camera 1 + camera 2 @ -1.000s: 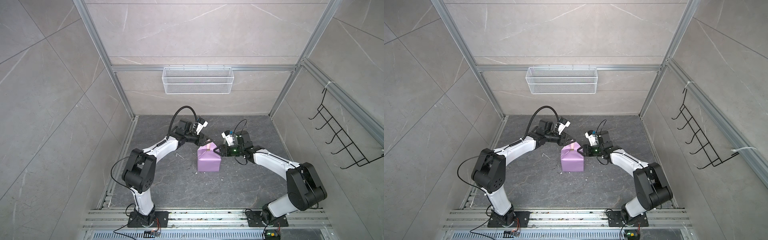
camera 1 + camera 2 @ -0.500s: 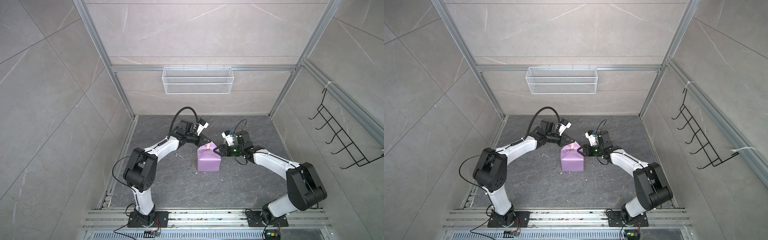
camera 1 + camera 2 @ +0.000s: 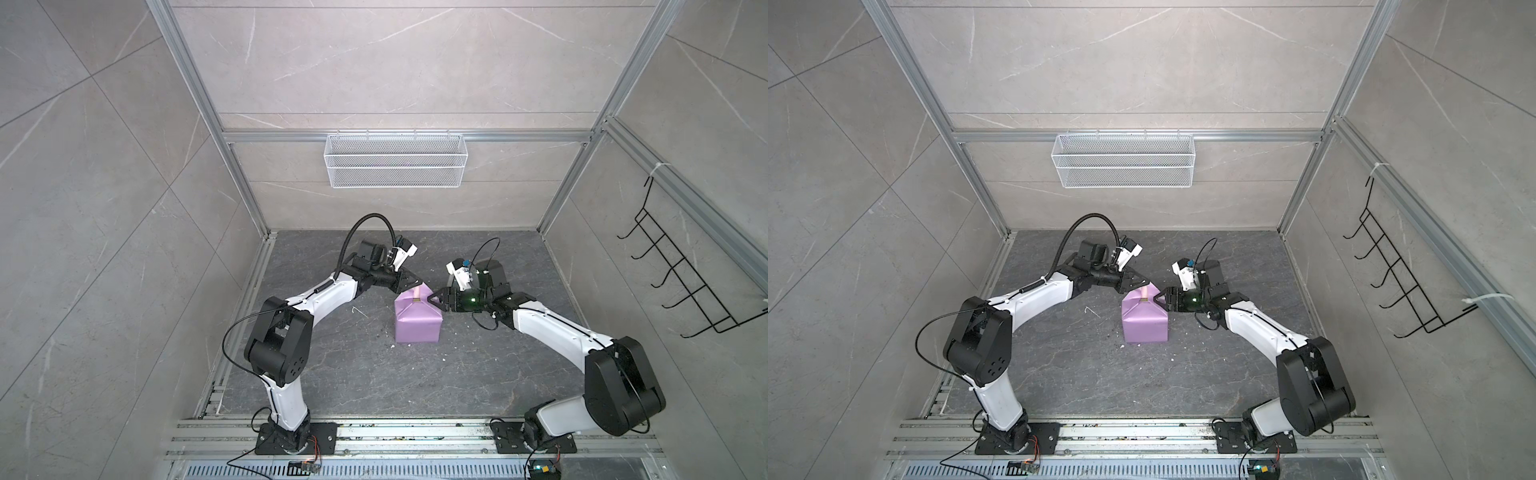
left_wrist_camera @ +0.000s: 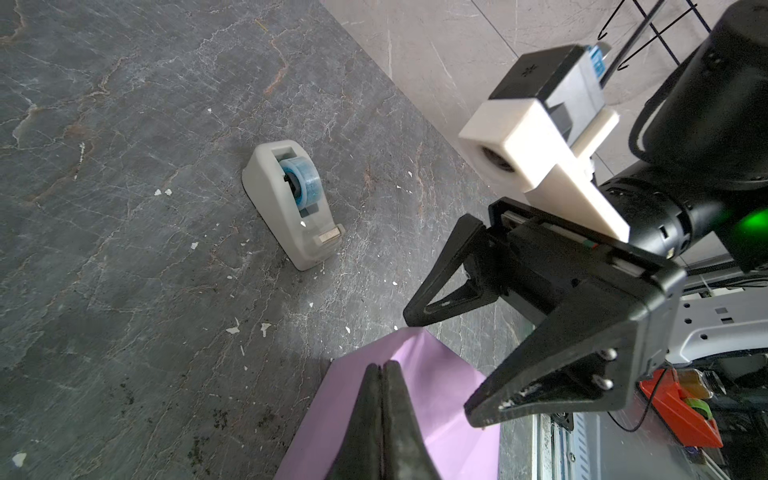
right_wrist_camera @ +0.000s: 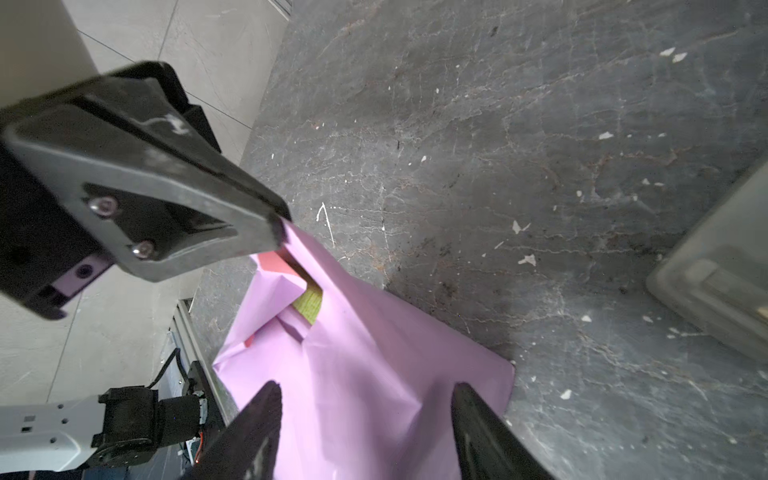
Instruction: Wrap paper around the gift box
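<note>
Where both top views look down on the dark desk (image 3: 374,382), the paper (image 3: 417,322) stands at its middle as a lilac parcel with a peaked far end. The left hand (image 3: 417,286) meets that peak from the left, and the right hand (image 3: 435,299) sits at the parcel's far right corner; how their jaws stand is too small to tell there.

The left wrist view settles both. The left hand's fingers (image 4: 370,399) are pressed together on the paper's raised edge, while the right hand (image 4: 442,370) hangs just over the paper with jaws wide apart, gripping nothing. This view also shows a grey tape dispenser (image 4: 291,203) with a blue roll, on the desk near the parcel but apart from it.

Only the right wrist view shows the gift box (image 5: 309,305), an olive sliver in a gap between flaps, with pink inner paper beside it. The right hand's fingers (image 5: 257,424) straddle the lilac sheet.
</note>
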Robot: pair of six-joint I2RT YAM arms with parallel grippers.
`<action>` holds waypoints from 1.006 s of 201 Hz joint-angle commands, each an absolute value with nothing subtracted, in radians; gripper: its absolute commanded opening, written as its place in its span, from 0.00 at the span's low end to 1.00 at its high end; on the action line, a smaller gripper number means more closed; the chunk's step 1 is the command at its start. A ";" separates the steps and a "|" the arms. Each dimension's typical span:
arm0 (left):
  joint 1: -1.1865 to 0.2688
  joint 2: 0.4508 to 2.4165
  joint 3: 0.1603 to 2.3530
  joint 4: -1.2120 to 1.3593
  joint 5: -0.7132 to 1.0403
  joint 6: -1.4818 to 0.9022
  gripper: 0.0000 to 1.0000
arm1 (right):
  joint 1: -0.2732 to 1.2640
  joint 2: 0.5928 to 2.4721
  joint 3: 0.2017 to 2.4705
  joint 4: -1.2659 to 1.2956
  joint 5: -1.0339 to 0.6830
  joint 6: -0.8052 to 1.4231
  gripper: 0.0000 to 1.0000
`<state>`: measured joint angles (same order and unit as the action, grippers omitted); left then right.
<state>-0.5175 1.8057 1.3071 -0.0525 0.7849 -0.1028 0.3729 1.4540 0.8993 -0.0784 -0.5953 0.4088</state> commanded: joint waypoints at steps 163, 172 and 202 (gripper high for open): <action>-0.580 1.616 1.151 0.012 0.639 -0.131 0.00 | 0.400 1.408 0.698 -0.049 -0.500 0.609 0.51; -0.585 1.613 1.147 0.012 0.632 -0.136 0.00 | 0.405 1.407 0.696 -0.049 -0.495 0.611 0.51; -0.597 1.604 1.129 0.022 0.621 -0.153 0.00 | 0.411 1.404 0.692 -0.049 -0.479 0.621 0.51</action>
